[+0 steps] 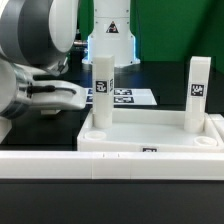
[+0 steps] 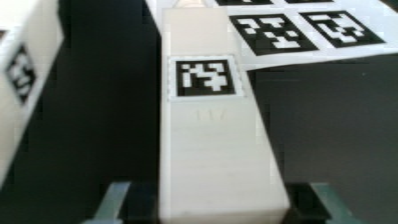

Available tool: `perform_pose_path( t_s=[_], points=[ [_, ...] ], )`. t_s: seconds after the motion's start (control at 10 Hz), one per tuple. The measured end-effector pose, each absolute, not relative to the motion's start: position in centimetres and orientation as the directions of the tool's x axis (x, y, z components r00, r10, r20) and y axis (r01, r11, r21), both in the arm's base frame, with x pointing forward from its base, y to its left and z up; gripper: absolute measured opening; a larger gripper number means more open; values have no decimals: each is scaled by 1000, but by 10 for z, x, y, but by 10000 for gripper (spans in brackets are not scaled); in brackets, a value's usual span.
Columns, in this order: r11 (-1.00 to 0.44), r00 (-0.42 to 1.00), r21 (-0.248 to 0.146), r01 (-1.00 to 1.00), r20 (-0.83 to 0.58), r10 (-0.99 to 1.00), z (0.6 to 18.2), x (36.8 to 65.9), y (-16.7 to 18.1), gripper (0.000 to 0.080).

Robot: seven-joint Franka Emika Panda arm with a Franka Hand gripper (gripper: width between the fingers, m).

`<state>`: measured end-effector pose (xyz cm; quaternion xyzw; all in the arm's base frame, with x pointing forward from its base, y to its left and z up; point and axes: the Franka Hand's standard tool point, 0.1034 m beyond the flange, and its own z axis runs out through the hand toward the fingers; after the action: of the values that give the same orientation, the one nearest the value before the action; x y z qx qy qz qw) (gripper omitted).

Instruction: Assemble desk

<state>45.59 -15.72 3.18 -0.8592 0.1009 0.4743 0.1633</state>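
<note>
A white square leg (image 2: pixel 210 120) with a black-and-white tag lies lengthwise between my gripper (image 2: pixel 219 205) fingers. The fingers (image 2: pixel 121 200) stand on either side of it and the gripper is closed on the leg. In the exterior view my hand (image 1: pixel 50 96) shows, at the left beside the desk top; its fingers are hidden and an end of this leg shows below it. The desk top (image 1: pixel 150 135) lies tray side up with two legs upright in it, one (image 1: pixel 103 90) at its back-left corner and one (image 1: pixel 198 85) at its right.
The marker board (image 1: pixel 132 97) lies behind the desk top and also shows in the wrist view (image 2: pixel 294 30). A long low white rail (image 1: pixel 110 163) runs along the front. Another white tagged part (image 2: pixel 22 65) lies close beside the leg; I cannot tell which.
</note>
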Motion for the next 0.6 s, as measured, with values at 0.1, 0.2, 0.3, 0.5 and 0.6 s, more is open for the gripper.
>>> perform_pose_path(
  t_s=[0.1,0.2,0.3,0.5,0.6],
  points=[
    [-929,546,-192,-315,-838,-12,50,465,-151,291],
    [-936,565,-194,-292,-825,-5,65,474,-146,291],
    [-940,568,-192,-281,-823,-2,66,476,-143,291],
    [-942,590,-188,-277,-807,-13,62,480,-146,291],
    [-943,596,-188,-275,-803,-14,62,481,-146,291]
  ],
)
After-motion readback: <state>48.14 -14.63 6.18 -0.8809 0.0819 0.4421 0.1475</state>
